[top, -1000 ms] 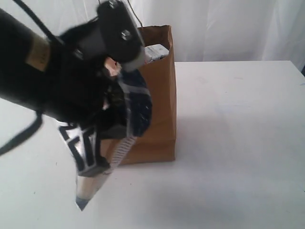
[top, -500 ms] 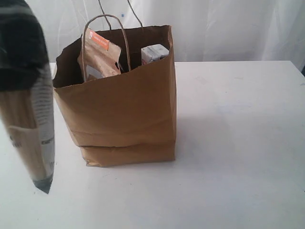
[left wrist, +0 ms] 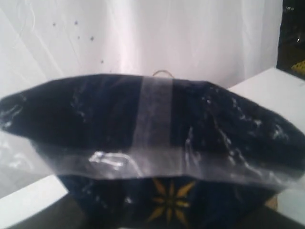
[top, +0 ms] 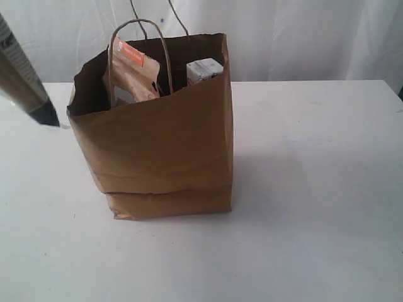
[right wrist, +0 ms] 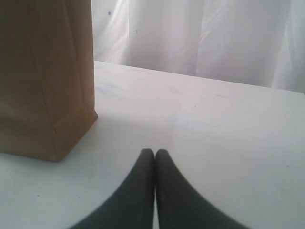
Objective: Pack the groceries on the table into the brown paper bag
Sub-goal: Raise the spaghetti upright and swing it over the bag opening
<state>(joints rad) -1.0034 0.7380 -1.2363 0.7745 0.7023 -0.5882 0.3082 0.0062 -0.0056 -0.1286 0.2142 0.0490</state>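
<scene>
Moved since half a second ago: spaghetti packet [top: 22,75] — swung up to the far left edge of the exterior view, dark end now about level with the bag's rim rather than hanging low over the table [top: 315,189]. Paper bag [top: 157,145] unchanged, upright mid-table. Pouch [top: 129,72] and carton [top: 204,69] stand inside, tops showing above the rim.

Risks, as judged:
- Packet is long, tilted and off to the bag's left. Lowered at that slant, its end could catch the rim or the looped handle [top: 135,25] and tip or drag the bag, which nothing steadies.
- Pouch fills the left of the opening, so the packet could jam against it and sit proud.
- Slick wrapper could slide in the grip.

Left gripper: jaws hidden behind the packet, which fills the left wrist view. Packet hangs clear of every surface, so judged clamped on it.

Right gripper [right wrist: 155,155]: fingers pressed together, empty — well above the table, out in front and to the right of the bag, not touching the bag.
</scene>
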